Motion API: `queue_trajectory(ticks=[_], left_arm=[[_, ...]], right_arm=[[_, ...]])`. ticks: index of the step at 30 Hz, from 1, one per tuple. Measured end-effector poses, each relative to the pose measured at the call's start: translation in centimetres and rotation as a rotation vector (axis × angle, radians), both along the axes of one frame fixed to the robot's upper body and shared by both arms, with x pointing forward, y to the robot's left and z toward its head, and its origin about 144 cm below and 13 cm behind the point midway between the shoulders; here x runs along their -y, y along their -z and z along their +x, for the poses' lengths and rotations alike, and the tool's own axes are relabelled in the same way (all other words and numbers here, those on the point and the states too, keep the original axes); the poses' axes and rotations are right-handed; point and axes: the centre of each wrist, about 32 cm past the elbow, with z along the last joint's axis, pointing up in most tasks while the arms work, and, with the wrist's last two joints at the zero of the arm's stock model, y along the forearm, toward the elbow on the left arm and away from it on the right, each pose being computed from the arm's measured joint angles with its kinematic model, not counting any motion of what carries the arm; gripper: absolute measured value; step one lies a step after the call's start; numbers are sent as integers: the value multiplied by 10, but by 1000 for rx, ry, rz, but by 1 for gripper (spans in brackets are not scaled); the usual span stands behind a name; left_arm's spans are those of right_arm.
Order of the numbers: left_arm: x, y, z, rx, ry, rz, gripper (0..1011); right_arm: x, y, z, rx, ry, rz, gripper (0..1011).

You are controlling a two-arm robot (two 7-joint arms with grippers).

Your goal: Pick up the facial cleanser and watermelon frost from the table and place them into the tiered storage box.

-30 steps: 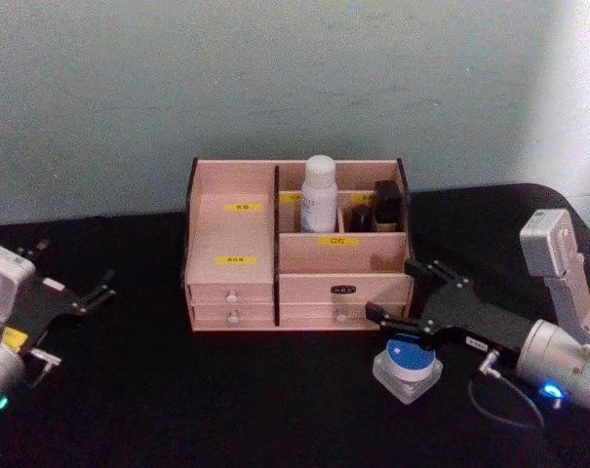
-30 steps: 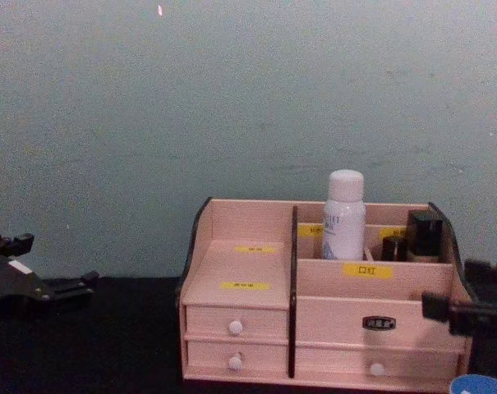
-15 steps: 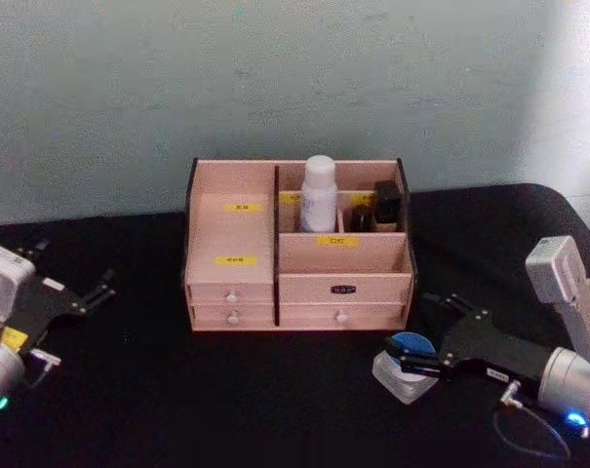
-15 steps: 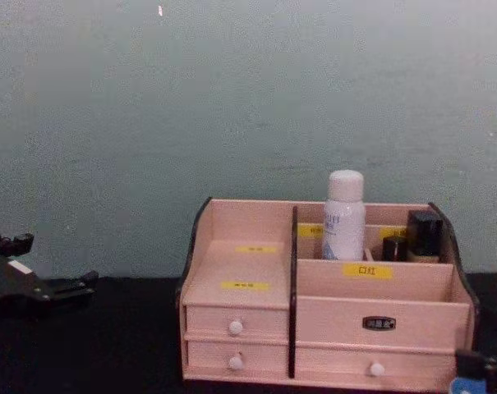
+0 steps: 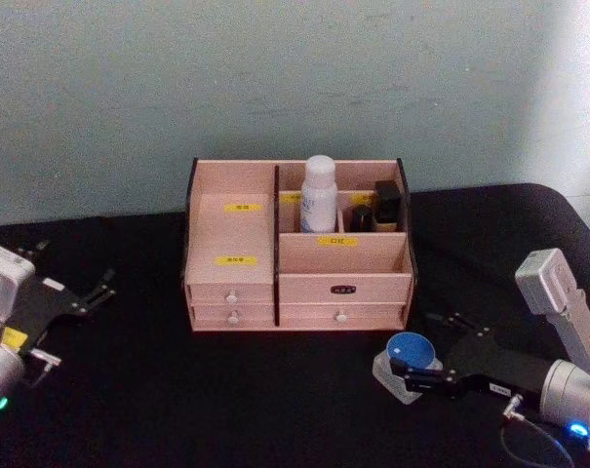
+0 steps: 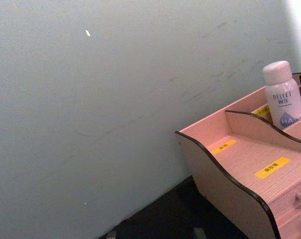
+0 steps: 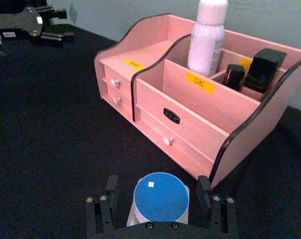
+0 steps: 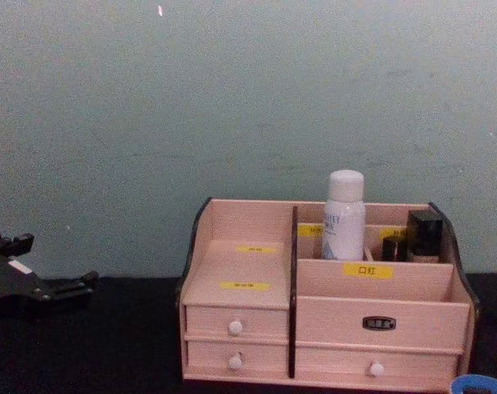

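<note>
I find the facial cleanser [image 5: 318, 193] upright in the tiered storage box's [image 5: 226, 234] far compartment; watermelon frost [image 5: 409, 353] sits near-right, apparently upright.

The tiered storage box [image 5: 304, 288] stood mid-table [image 5: 177, 390]. The facial cleanser [image 5: 318, 195] stood in its rear compartment, with small bottles [image 5: 386, 205] at its 3 o'clock. The watermelon frost [image 5: 409, 359] sat on the table at the box's 4 o'clock, near its corner.

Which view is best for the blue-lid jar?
Right wrist view: the jar is large and central, its lid fully visible, between the open fingers of the right gripper. The head view has it smaller, with its near side partly covered by that gripper. The chest view catches a sliver of lid at its bottom right corner.
</note>
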Motion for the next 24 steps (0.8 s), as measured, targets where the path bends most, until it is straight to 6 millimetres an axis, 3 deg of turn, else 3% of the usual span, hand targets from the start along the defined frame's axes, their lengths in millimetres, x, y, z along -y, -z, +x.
queue_trajectory(ticks=[24], left_arm=[[0, 0, 0, 0, 0, 0, 1001]], right_arm=[[-2, 5, 5, -51, 8, -18, 1002]])
